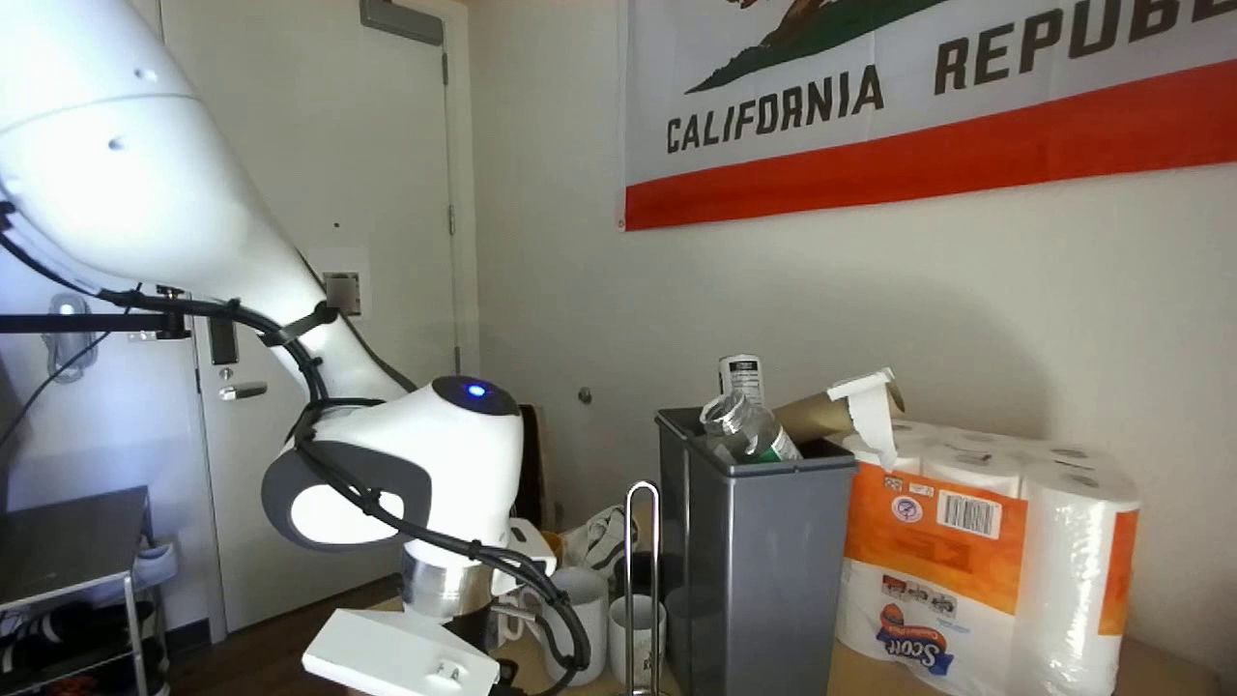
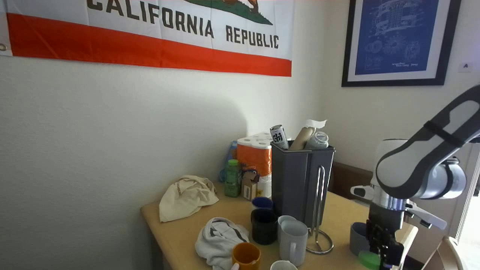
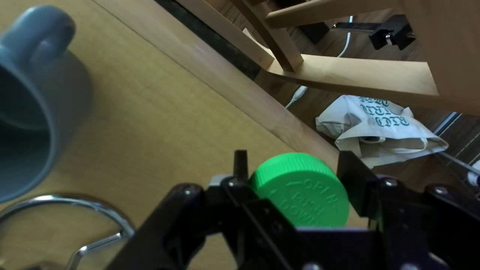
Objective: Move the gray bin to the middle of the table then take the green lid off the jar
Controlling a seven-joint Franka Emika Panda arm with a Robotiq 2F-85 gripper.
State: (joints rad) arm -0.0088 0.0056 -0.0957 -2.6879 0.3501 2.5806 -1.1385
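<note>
The green lid (image 3: 302,195) is round with a ridged rim and raised "OPEN" lettering; it faces the wrist camera. It also shows in an exterior view (image 2: 369,259). My gripper (image 3: 292,168) points down with its fingers parted on either side of the lid, gripping it. The jar under the lid is hidden. The gray bin (image 2: 290,183) stands upright on the tan table (image 2: 234,210), apart from my gripper (image 2: 390,255). It also shows in an exterior view (image 1: 773,570), holding a can, a cardboard tube and a clear open-mouthed container.
A gray mug (image 2: 359,237) stands beside my gripper. A metal wire stand (image 2: 320,240) is between bin and gripper. Several mugs (image 2: 293,240) and a cloth (image 2: 221,240) stand near the front. Paper towels (image 1: 966,561) are beside the bin. A wooden chair (image 3: 356,71) is past the table edge.
</note>
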